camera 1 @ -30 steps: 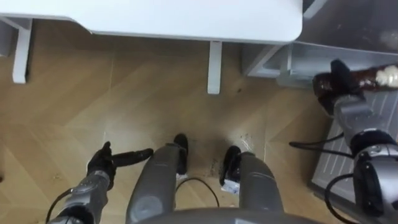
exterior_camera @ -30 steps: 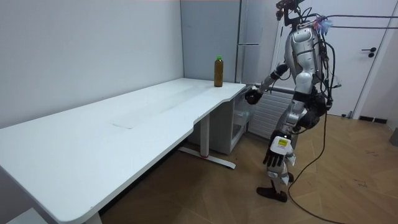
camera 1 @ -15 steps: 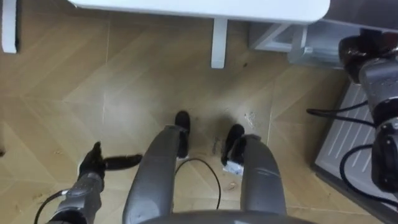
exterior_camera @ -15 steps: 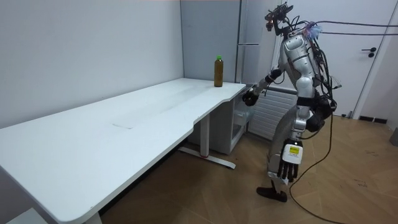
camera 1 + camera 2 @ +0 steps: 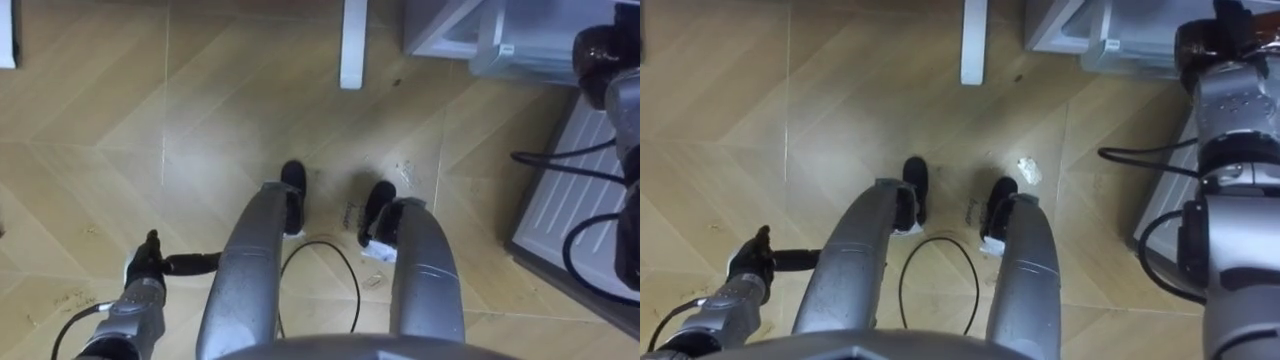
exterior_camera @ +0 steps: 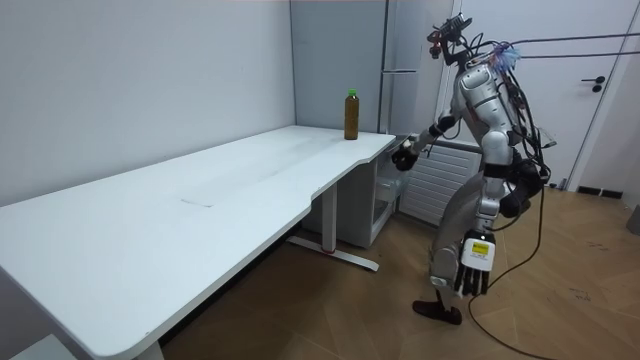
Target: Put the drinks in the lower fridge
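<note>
1. Amber drink bottle with a green cap (image 6: 351, 115): find it upright on the corner of the long white desk (image 6: 200, 200), nearest the tall grey fridge (image 6: 405, 50). Judge it staged there for loading, not yet stowed.
2. Right hand (image 5: 1202, 45): read as curled round a dark brown bottle (image 5: 1252, 30), raised at desk height on the fridge side. Treat the grasp as probable, since the frame edge cuts the bottle.
3. Left hand (image 5: 150, 265): low beside the leg, fingers loose and apart, holding nothing, clear of the load.
4. Pale ribbed panel (image 5: 575, 190) on the right: judge as the open lower door.
5. Stance: stooping, knees bent, between desk end and fridge. Expect a deeper stoop towards the low compartment.
</note>
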You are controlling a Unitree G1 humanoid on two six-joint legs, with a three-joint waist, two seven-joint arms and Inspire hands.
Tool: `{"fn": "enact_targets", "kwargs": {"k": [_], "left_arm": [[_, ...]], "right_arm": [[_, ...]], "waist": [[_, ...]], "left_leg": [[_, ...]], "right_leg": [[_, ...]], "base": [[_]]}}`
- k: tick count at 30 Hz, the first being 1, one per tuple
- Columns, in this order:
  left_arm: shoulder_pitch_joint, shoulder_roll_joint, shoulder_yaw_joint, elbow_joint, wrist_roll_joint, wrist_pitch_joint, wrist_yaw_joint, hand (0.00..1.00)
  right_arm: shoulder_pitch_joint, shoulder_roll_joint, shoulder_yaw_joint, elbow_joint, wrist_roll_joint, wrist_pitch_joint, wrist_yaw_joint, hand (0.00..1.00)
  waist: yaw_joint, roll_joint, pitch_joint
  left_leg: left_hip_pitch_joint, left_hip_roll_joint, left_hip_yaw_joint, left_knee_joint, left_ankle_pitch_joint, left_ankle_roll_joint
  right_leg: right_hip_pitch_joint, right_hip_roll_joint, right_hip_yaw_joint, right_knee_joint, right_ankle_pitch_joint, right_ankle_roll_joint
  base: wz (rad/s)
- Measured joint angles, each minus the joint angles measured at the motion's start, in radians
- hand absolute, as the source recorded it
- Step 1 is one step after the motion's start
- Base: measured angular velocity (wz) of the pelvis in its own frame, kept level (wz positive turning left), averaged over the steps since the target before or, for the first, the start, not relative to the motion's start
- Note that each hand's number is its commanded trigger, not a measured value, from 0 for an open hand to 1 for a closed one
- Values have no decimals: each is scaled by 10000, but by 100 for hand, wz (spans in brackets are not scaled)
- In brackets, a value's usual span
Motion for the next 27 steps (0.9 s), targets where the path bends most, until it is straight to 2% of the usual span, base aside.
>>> {"fn": "enact_targets", "kwargs": {"k": [1,2,3,14,19,27], "left_arm": [[0,11,-1,2,0,8,82,0],[0,13,-1,1,-1,9,115,0],[2,23,-2,2,0,15,171,0],[14,183,-397,-64,-83,31,369,0],[89,263,-403,-305,-72,312,369,0],[319,446,-403,-632,-72,497,356,0]], "right_arm": [[-7,0,9,-3,-3,-7,22,98],[-7,0,15,-3,-4,-7,21,71],[-26,-1,19,-3,-3,-9,21,0],[-279,1,420,-35,61,-64,-1,0],[-318,1,419,-90,97,-21,-97,0],[-357,0,437,-100,101,-24,40,0]], "waist": [[0,0,0],[0,0,0],[-1,-2,-1],[2,-2,-1],[32,-4,-2],[159,8,-9]], "left_leg": [[-84,9,6,43,-15,-1],[-115,9,9,54,-18,-1],[-186,2,19,91,-29,0],[-324,10,55,128,-82,-11],[-346,11,52,220,-93,-6],[-325,98,29,409,-165,8]], "right_leg": [[-81,18,30,40,-1,1],[-116,19,37,56,-1,1],[-215,21,75,120,-13,13],[-390,54,161,165,-31,14],[-385,18,109,195,-54,3],[-289,21,11,317,-94,-18]], "base": [[0],[0],[0],[0],[1],[-2]]}}
